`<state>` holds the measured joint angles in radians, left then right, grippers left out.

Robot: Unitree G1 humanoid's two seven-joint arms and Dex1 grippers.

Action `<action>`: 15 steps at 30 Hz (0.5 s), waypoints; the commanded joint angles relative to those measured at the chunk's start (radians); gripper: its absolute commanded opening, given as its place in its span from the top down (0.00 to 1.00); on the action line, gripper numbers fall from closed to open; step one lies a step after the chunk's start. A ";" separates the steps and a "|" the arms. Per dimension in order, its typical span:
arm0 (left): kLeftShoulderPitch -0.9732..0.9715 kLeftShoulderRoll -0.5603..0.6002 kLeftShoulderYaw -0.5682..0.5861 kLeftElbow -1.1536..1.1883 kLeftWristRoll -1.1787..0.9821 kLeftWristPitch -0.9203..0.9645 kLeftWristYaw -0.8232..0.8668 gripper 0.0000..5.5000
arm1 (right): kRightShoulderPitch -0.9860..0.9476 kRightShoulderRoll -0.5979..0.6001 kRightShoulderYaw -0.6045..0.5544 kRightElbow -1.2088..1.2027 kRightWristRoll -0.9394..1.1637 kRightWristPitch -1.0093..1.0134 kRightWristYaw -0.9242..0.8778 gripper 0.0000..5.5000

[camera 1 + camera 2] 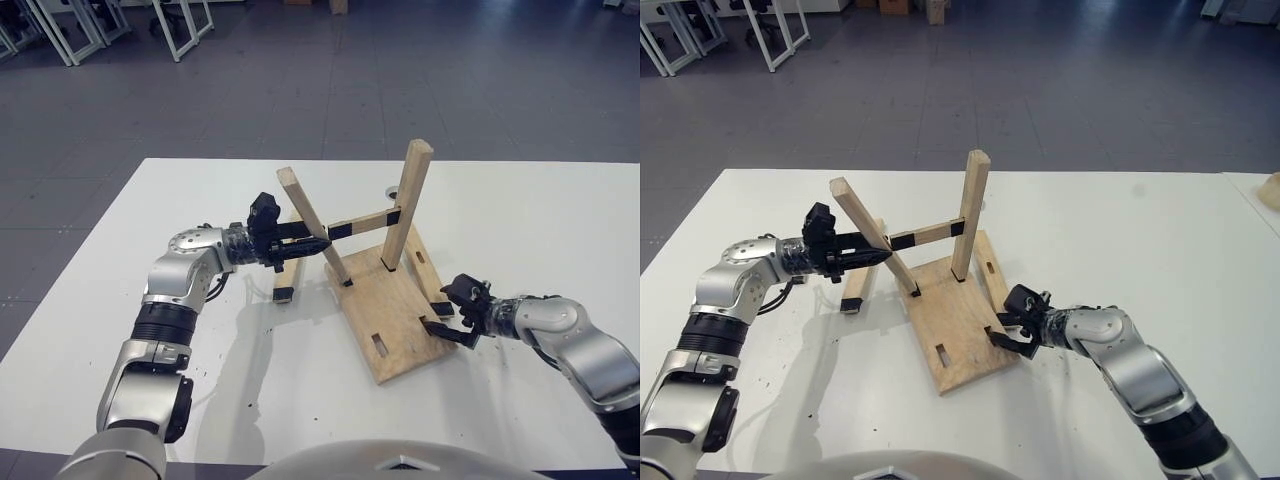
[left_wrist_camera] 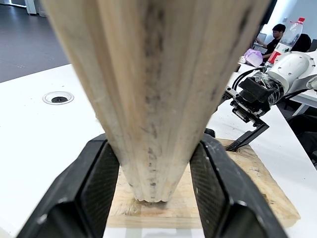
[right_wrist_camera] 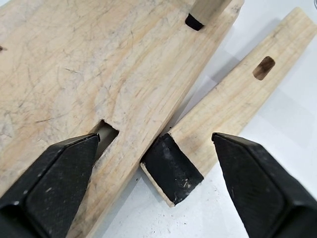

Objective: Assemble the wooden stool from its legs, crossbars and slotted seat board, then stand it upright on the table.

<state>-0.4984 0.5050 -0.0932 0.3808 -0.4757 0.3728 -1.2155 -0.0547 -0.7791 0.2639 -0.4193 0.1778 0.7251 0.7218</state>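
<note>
- The left gripper point(image 1: 315, 243) is clamped on the leaning leg point(image 1: 298, 200), whose lower end meets the seat board point(image 1: 385, 310) just past the fingers.
- The right gripper point(image 3: 156, 141) is spread wide at the board's edge, holding nothing. The black-taped end of a loose leg point(image 3: 233, 99) lies between its fingers, beside the board.
- An upright leg point(image 1: 410, 200) and a crossbar point(image 1: 360, 223) stand just beyond the left gripper.
</note>
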 commanded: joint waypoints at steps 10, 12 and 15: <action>0.011 -0.022 -0.178 0.108 0.124 0.022 -0.090 0.62 | -0.018 0.045 0.019 0.017 -0.029 0.002 -0.004 0.24; 0.003 -0.022 -0.195 0.120 0.130 0.032 -0.093 0.62 | -0.019 0.047 0.020 0.017 -0.031 -0.001 -0.003 0.24; -0.030 -0.039 -0.185 0.158 0.113 0.083 -0.069 0.62 | -0.024 0.052 0.025 0.019 -0.034 -0.005 0.000 0.24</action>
<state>-0.5895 0.5200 -0.1714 0.4767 -0.4443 0.3620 -1.2643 -0.0599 -0.7585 0.2625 -0.4108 0.1496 0.7245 0.7288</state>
